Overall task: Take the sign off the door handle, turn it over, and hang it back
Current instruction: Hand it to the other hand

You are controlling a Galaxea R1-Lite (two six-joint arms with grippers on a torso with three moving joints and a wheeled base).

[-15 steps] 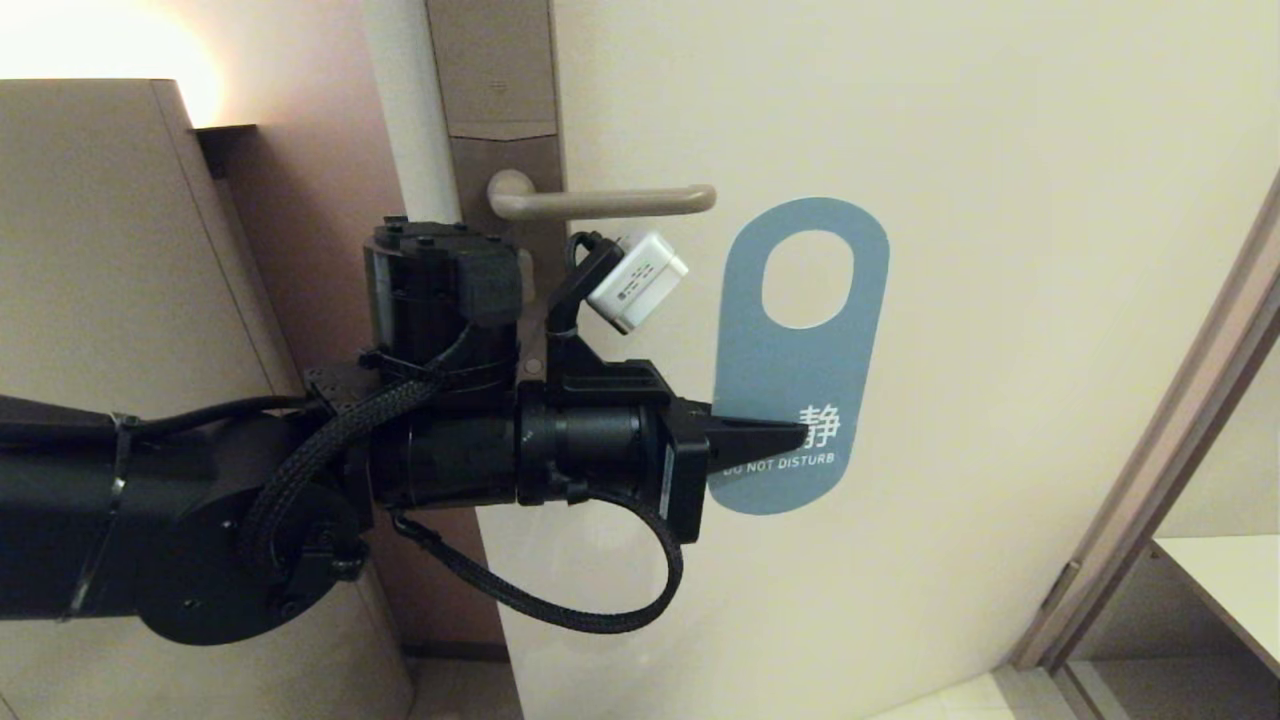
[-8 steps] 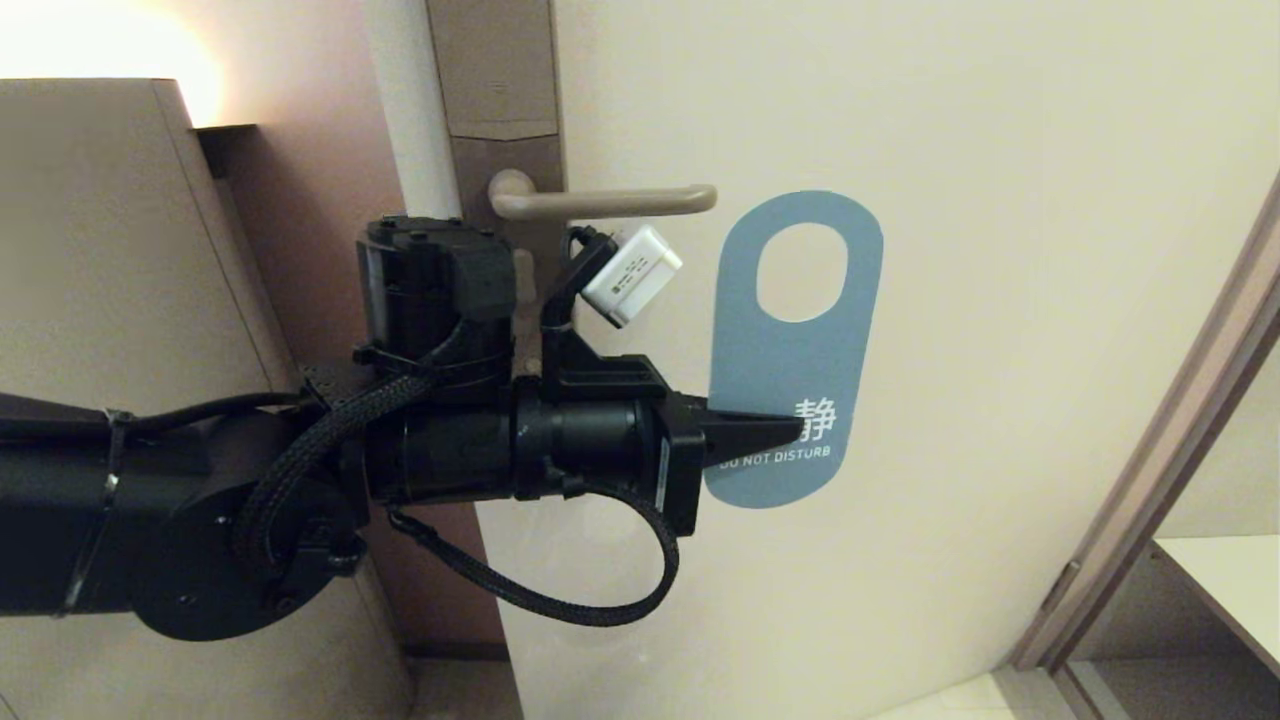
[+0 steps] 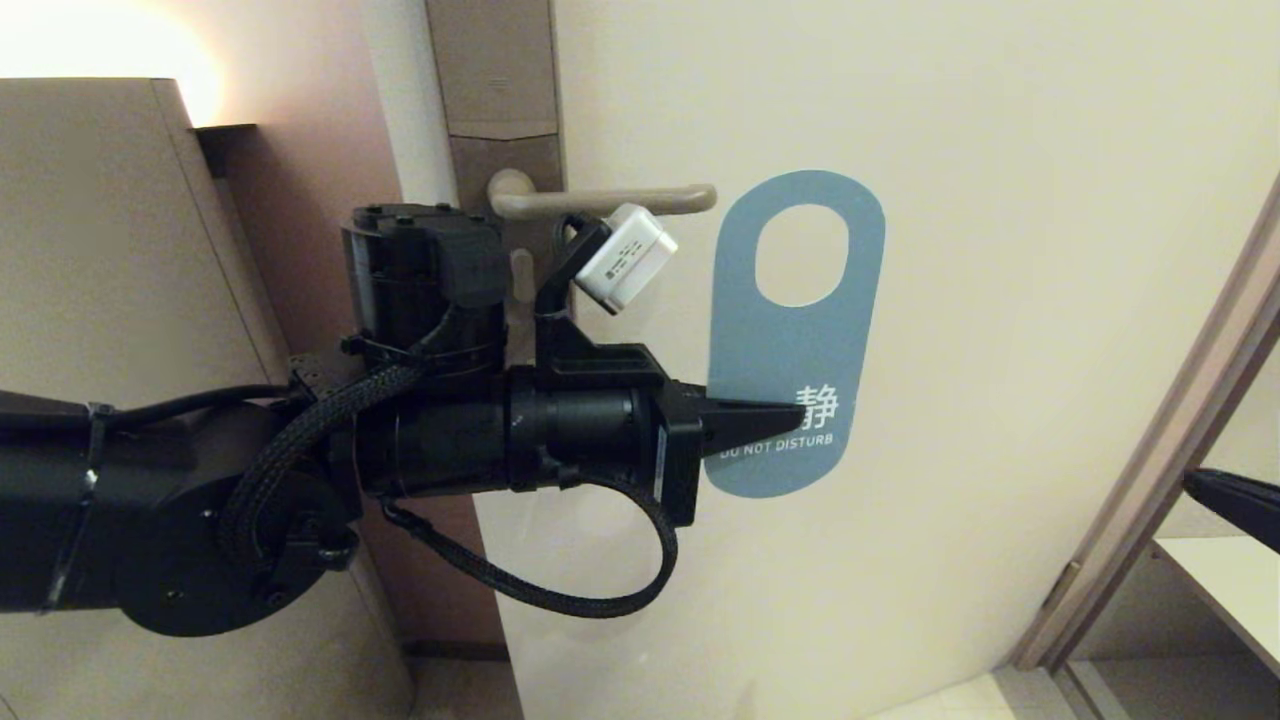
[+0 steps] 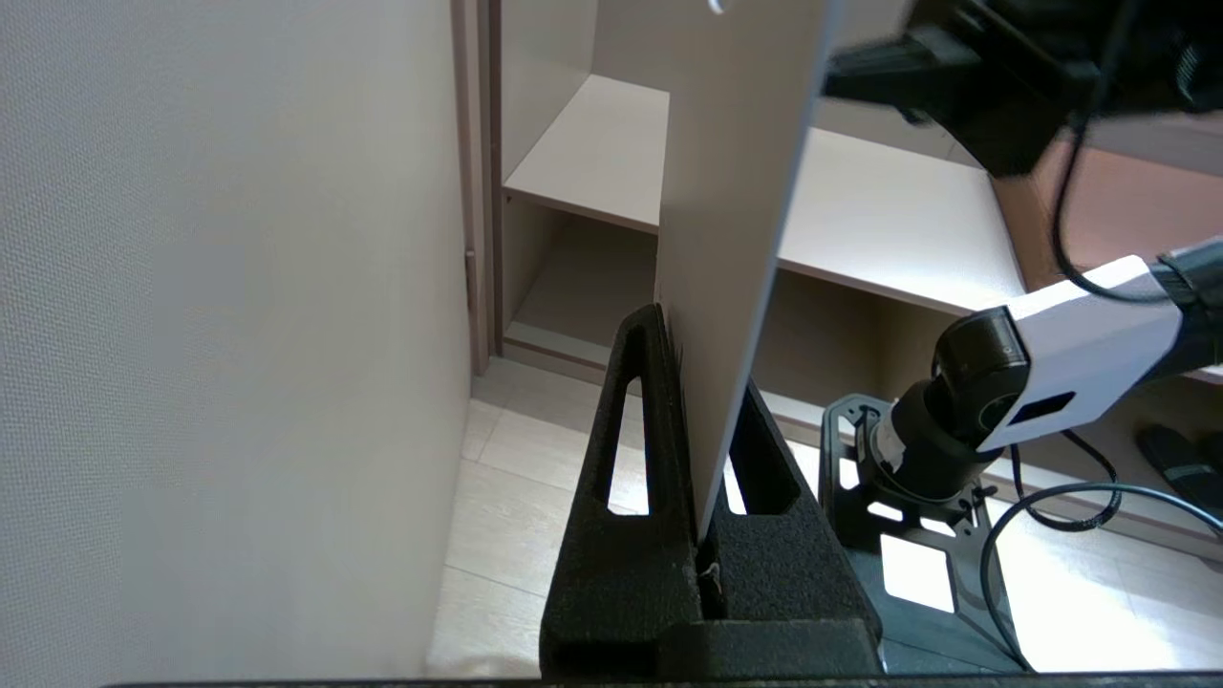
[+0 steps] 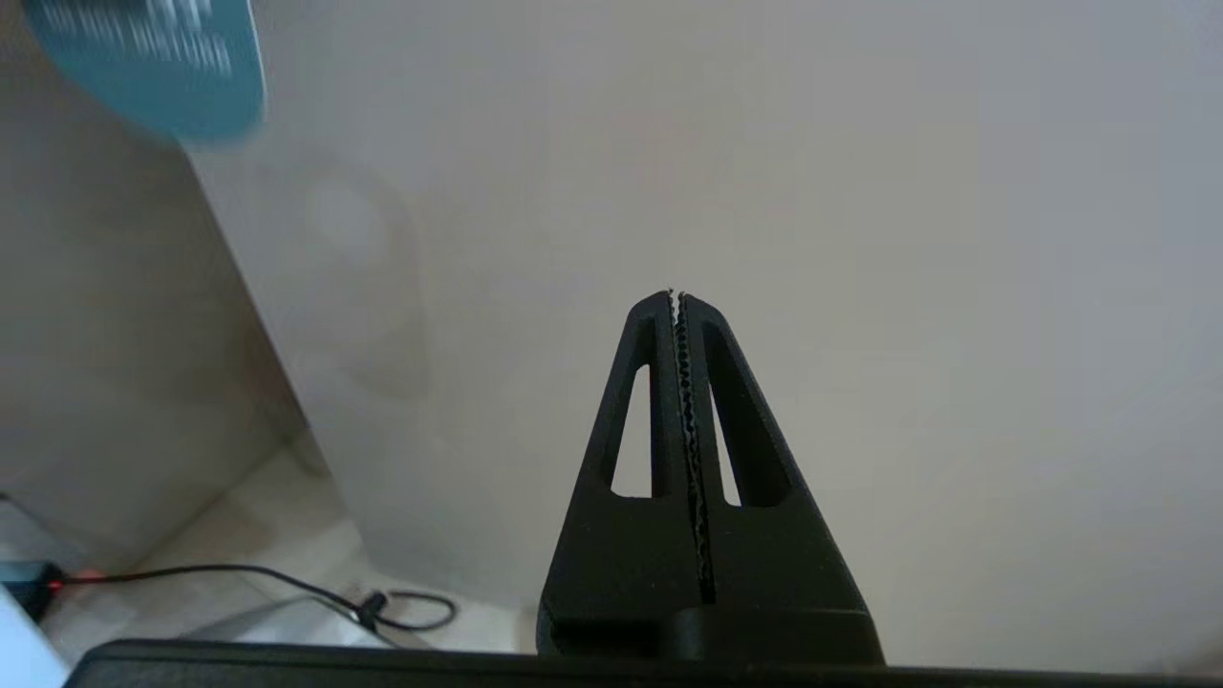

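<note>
With the left hand (image 3: pixel 795 428) clamped on the lower end of the sign (image 3: pixel 795 340), held off and just right of the door handle (image 3: pixel 600 200), the empty, closed right hand (image 5: pixel 676 296) should open and take it squarely before flipping.

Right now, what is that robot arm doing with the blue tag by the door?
The robot's left tool is pinching the lower part of the blue sign, the side reading DO NOT DISTURB facing out. The sign is off the door handle: it is held beside the lever's free end, hole empty, in front of the pale door. The right tool is shut and empty, with its tip just showing at the right edge of the head view. The sign has not been hung back.
</note>
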